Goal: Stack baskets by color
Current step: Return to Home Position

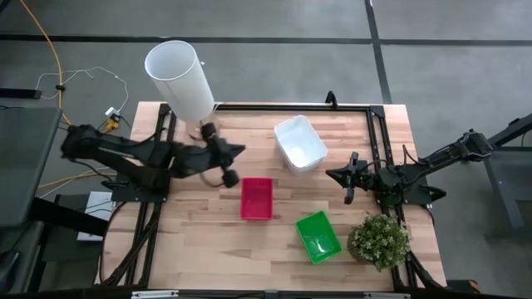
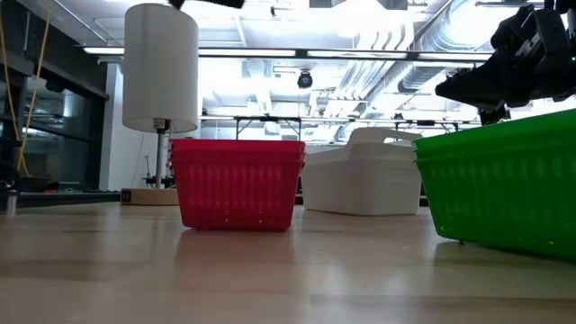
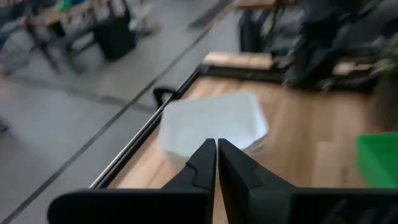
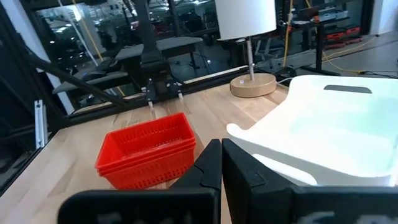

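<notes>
1. My left pincer [image 3: 216, 144] is closed, its fingers pressed together with nothing between them. It hangs over the table [image 1: 208, 241] just left of the red stack [image 1: 257, 198] and touches no basket.
2. My right pincer [image 4: 221, 146] is also closed on nothing. It is held well to the right of the red stack.
3. The red stack stands flat at mid-table, between my two pincers. Its layered rims show red baskets nested one inside another.
4. The white stack [image 1: 299, 143] sits behind the red stack and a little to its right. White is nested in white, with a stepped rim.
5. The green stack [image 1: 318, 236] lies in front of the red stack and to its right. I cannot tell how many baskets are in it.
6. A lamp [image 1: 179, 79] stands behind and left of the red stack. A plant [image 1: 380, 239] stands to its front right, beyond the green stack.
</notes>
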Robot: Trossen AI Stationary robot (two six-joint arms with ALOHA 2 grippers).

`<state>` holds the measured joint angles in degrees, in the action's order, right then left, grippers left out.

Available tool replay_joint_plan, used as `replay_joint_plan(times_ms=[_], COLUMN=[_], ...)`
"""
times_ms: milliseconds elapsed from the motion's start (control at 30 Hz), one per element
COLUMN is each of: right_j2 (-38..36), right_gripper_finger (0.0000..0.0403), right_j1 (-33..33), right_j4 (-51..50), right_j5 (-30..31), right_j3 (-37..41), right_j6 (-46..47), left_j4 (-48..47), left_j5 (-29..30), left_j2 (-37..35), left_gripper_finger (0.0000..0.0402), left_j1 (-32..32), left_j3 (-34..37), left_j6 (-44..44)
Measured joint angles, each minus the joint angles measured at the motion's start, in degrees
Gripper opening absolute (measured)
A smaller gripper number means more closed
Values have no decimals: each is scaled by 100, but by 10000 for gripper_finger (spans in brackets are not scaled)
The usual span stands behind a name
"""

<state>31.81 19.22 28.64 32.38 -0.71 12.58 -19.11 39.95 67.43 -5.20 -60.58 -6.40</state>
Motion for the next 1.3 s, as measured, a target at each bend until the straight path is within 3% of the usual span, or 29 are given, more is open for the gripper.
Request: replay_joint_plan(times_ms=[167,233,567,767,1000,1167,1300], right_j2=[4,4,0,138,841,1306,1567], right_gripper_finger=[0,0,0,0,0,0,0], right_j1=[2,2,0,-4,-4,-4,-4], right_j4=[202,267,722,678,623,626,625], right_j5=[-115,-116,-529,-597,-617,-638,-761], right_j3=[0,0,-2,-377,-1040,-1259,-1380], right_j6=[-105,-109,-109,-515,-1070,-1081,-1079], left_j4=[2184,2651,3099,3404,3427,3403,3669], left_j5=[-438,-617,-1726,-1769,-1624,-1397,-855], left_j2=[-1008,-1345,-3005,-3900,-4926,-5283,-5366], left_gripper_finger=[2,1,0,0,0,0,0], left_j1=[-397,-460,-349,-447,-798,-1080,-1194], left_j3=[1823,2323,3579,4488,5175,5454,5466], left_j6=[767,865,1004,912,748,788,959])
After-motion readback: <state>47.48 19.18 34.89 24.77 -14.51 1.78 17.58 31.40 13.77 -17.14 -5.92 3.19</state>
